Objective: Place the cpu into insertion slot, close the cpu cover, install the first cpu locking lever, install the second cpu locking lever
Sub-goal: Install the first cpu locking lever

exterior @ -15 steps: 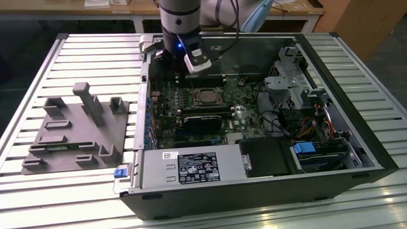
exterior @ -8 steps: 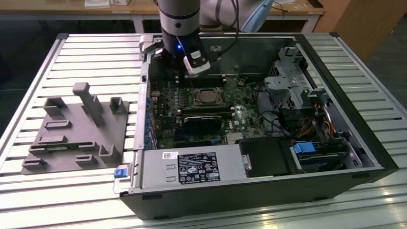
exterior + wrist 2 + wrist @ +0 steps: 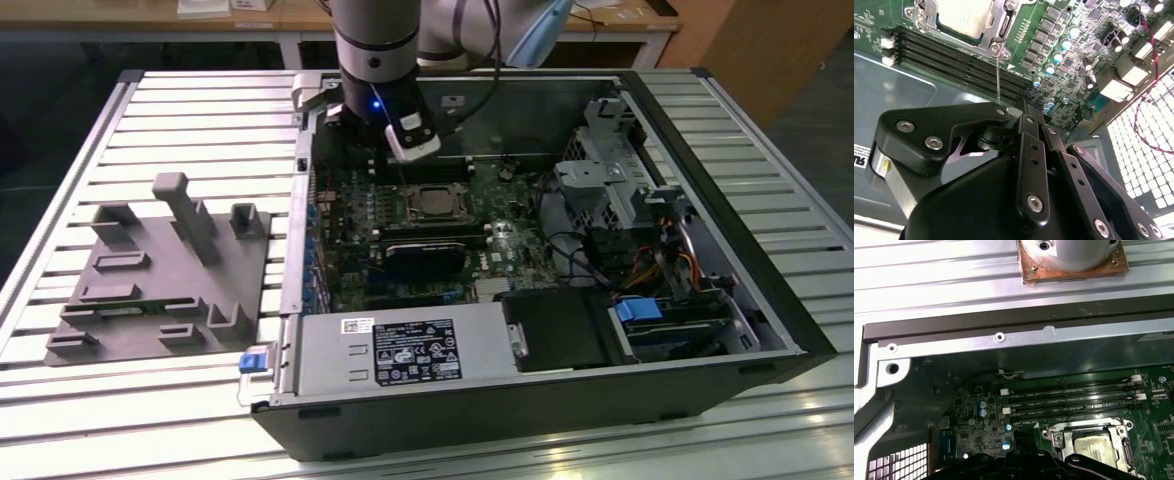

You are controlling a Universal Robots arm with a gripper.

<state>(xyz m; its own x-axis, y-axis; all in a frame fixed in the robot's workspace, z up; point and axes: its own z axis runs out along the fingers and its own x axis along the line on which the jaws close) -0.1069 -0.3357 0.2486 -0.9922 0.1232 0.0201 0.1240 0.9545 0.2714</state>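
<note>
— Looking at the exterior view first, what worries you?
— The end effector [image 3: 407, 142] hangs low over the far part of the circuit board [image 3: 358, 205], just beyond the chip [image 3: 434, 203]. I think a careless sweep there could knock the small parts standing round it.
— And what holds what?
— The open computer case [image 3: 534, 425] on the bench [image 3: 134, 420] holds the board. It also holds a power box [image 3: 400, 355] on the near side and drive bays [image 3: 641, 200] on the exterior view's right. A grey rack [image 3: 160, 270] lies on the exterior view's left, well apart. I cannot tell what sits in its pockets.
— The second wrist view?
— The chip [image 3: 965, 17] lies in its socket [image 3: 921, 20] with the cover frame [image 3: 999, 25] down around it. A thin lever [image 3: 998, 75] stands upright beside the frame, its upper end reaching the end effector [image 3: 1024, 114]. That is pressed together, not pinching the lever. If the wire slips, it may spring away, or miss its hook and leave the frame loose.
— The first wrist view?
— The chip [image 3: 1094, 447] sits inside the frame [image 3: 1063, 432], just beside the memory slots [image 3: 1074, 400]. A push off line could scrape those.
</note>
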